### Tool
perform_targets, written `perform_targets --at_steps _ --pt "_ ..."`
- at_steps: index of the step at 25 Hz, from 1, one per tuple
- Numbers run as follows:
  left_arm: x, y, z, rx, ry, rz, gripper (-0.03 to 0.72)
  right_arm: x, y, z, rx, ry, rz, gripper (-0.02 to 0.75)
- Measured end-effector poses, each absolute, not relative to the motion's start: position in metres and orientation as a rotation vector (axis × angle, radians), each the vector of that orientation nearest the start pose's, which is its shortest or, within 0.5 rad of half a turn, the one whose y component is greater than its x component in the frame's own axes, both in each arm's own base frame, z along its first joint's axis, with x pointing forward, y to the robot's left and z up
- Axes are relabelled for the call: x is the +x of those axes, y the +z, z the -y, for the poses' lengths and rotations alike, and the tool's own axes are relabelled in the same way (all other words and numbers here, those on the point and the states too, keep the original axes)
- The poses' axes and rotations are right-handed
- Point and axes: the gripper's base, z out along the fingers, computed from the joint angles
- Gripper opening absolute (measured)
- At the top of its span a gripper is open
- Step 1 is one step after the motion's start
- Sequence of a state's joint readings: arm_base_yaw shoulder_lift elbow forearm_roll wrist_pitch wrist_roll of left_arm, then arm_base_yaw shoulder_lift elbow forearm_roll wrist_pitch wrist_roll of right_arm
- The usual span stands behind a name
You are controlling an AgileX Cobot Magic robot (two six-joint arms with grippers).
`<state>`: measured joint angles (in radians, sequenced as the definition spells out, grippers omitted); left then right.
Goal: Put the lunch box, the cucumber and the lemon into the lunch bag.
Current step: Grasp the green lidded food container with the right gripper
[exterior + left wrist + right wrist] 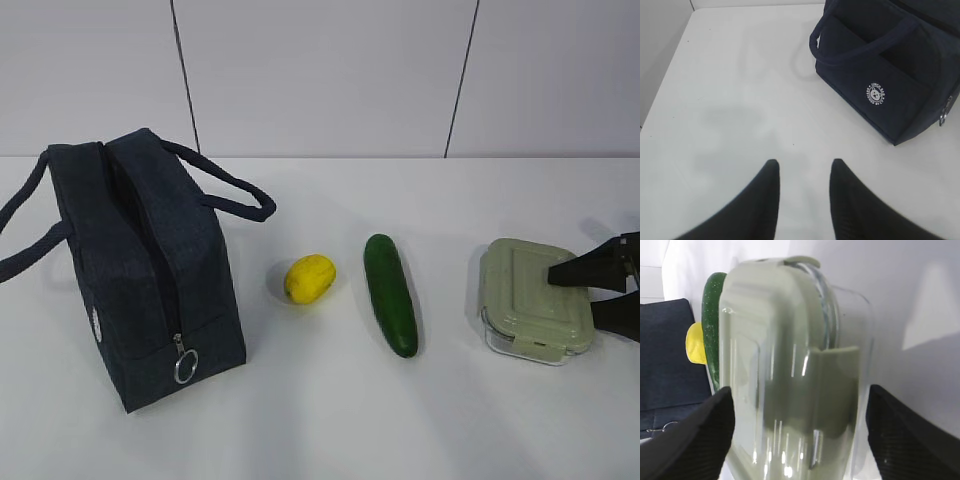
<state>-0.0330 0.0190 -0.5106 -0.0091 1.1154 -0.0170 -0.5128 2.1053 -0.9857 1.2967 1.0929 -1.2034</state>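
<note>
The navy lunch bag (150, 270) stands at the left, its silver ring pull (186, 365) hanging at the near end. It also shows in the left wrist view (880, 75). The lemon (309, 277) and cucumber (391, 293) lie in the middle of the table. The lunch box (525, 298) with its sage-green lid sits at the right. My right gripper (572, 293) is open, its jaws straddling the lunch box (790, 380), one finger at each side. My left gripper (802, 162) is open and empty over bare table, near the bag's side.
The white table (320, 420) runs back to a grey panelled wall (320, 70). The bag's two handles (235, 190) loop out to either side. In the right wrist view the cucumber (712, 315) and lemon (696, 342) lie beyond the box.
</note>
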Motion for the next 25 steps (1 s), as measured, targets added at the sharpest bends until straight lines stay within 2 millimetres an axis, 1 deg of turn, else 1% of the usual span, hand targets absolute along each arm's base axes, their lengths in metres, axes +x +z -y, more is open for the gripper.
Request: perform_targets --at_steps 13,17,20,25 --pt "-0.006 0.276 0.001 0.017 -0.041 -2.108 0.241 0.322 0.094 0.093 0.372 1.27 -2.435 0.594" --pt "-0.006 0.276 0.001 0.017 -0.041 -2.108 0.241 0.322 0.084 0.092 0.393 1.294 -2.448 0.594" --pt "-0.006 0.276 0.001 0.017 -0.041 -2.108 0.241 0.322 0.079 0.09 0.406 1.36 -2.426 0.591" --pt "-0.006 0.276 0.001 0.017 -0.041 -2.108 0.241 0.324 0.08 0.091 0.393 1.37 -2.414 0.589"
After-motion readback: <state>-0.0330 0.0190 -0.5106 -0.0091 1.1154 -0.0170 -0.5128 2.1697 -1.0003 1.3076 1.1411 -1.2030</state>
